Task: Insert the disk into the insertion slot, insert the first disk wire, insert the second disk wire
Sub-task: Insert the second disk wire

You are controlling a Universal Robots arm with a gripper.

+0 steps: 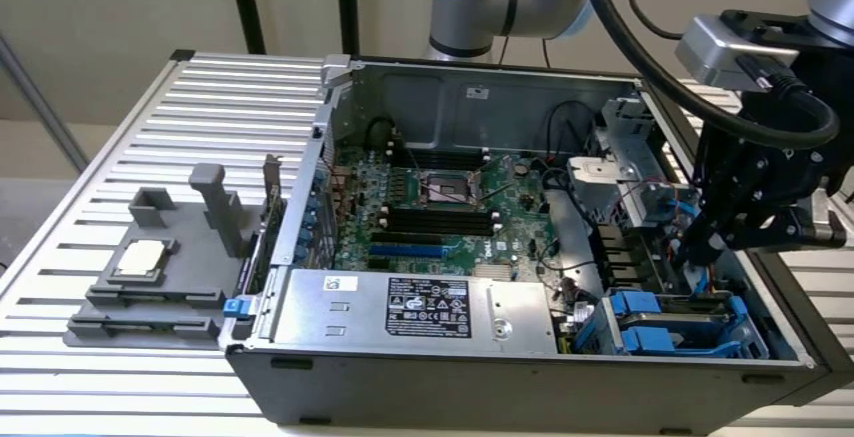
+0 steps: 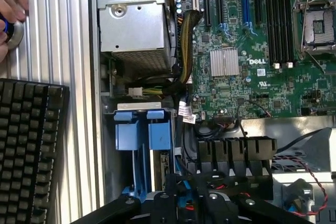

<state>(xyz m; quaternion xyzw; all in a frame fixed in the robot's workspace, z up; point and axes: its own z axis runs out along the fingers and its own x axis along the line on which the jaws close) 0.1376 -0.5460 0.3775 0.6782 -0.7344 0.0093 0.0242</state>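
Observation:
The disk (image 1: pixel 663 309) sits in its bright blue carrier inside the insertion slot (image 1: pixel 751 335), the cage at the case's corner on the exterior view's right. In the wrist view the carrier's blue latch tabs (image 2: pixel 143 129) show, with a strip of the disk (image 2: pixel 160 164) between the blue rails. My black gripper (image 1: pixel 697 251) reaches down into the case just behind the cage. In the wrist view my gripper (image 2: pixel 189 203) hangs over a blue wire (image 2: pixel 181 189) beside the carrier. Whether the wire is held I cannot tell.
A silver power supply (image 1: pixel 427 307) with a black label lies beside the cage, and the motherboard (image 1: pixel 441 202) lies behind it. A grey fixture (image 1: pixel 147 282) stands on the slatted table. A keyboard (image 2: pixel 31 145) and a person's hand (image 2: pixel 10 6) are next to the case.

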